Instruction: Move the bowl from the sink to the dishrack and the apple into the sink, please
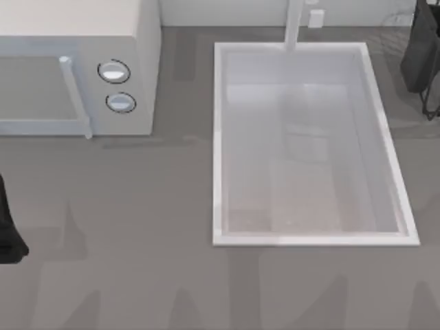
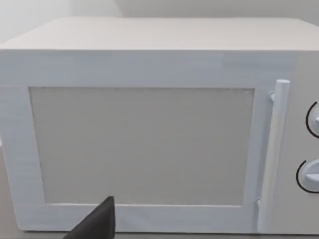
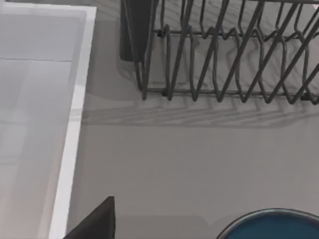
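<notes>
Spanning the grey table [image 1: 137,227], the sink [image 1: 220,137] adjoins a microwave [image 1: 82,41]; hand states: cannot tell.

Counted on the grey table [image 1: 137,227]: one sink [image 1: 218,137], white and rectangular, with one upright faucet [image 1: 294,24] at its far rim. One white microwave [image 1: 75,41], carrying two round knobs [image 1: 113,71] and one vertical door handle [image 1: 74,96]. One dark wire dishrack [image 3: 224,55] beside the sink's rim. One teal-blue bowl [image 3: 271,225], partly in view in the right wrist view. Two dark arms: left arm [image 1: 8,230] at the table's left edge, right arm [image 1: 423,48] at the far right.
</notes>
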You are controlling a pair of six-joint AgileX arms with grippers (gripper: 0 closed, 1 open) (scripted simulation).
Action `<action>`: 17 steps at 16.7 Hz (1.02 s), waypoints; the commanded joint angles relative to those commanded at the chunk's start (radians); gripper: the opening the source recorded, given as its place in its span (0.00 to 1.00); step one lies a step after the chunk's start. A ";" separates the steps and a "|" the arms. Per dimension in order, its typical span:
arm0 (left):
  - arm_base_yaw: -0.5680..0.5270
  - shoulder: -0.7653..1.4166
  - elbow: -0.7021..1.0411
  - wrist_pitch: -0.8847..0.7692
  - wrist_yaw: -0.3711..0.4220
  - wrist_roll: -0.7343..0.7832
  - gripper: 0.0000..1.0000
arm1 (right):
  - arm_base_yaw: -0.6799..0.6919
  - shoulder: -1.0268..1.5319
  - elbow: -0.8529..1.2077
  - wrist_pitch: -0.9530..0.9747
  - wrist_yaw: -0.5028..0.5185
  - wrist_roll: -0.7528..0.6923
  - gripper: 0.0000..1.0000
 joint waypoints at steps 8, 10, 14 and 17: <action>0.000 0.000 0.000 0.000 0.000 0.000 1.00 | -0.155 0.785 0.513 -0.491 0.021 -0.157 1.00; 0.000 0.000 0.000 0.000 0.000 0.000 1.00 | -0.188 0.951 0.629 -0.591 0.021 -0.189 1.00; 0.000 0.000 0.000 0.000 0.000 0.000 1.00 | -0.235 1.186 0.810 -0.726 0.011 -0.233 1.00; 0.000 0.000 0.000 0.000 0.000 0.000 1.00 | -0.252 1.261 0.878 -0.770 0.003 -0.248 1.00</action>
